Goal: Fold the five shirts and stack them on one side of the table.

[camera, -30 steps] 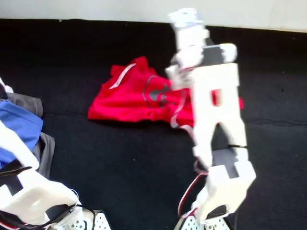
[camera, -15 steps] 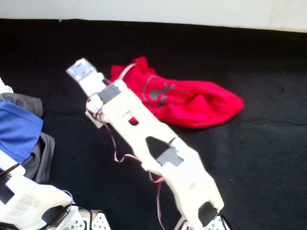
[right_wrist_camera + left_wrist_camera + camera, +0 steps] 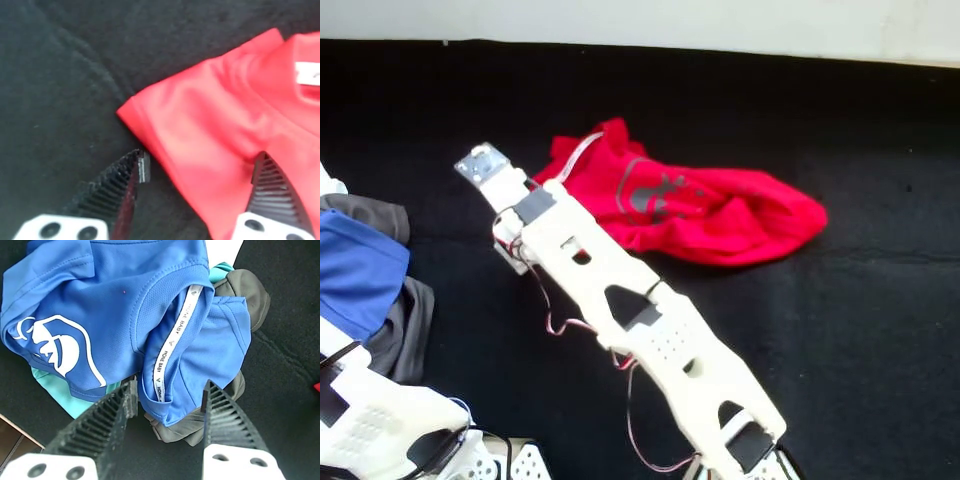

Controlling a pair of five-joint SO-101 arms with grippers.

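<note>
Shirts first: crumpled red fabric shirt with grey print, bunched near the middle of the black cloth-covered table. Right gripper over its edge, fingers spread wide, one above red cloth, one above bare table. At the table's left edge, blue shirt with white print atop grey shirt and teal shirt. Left gripper above the blue collar, fingers parted.

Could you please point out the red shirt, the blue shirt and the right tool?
red shirt (image 3: 740,215), high view, its crumpled middle.
blue shirt (image 3: 100,290), left wrist view, chest panel.
right tool (image 3: 200,161), right wrist view, between its fingertips.
</note>
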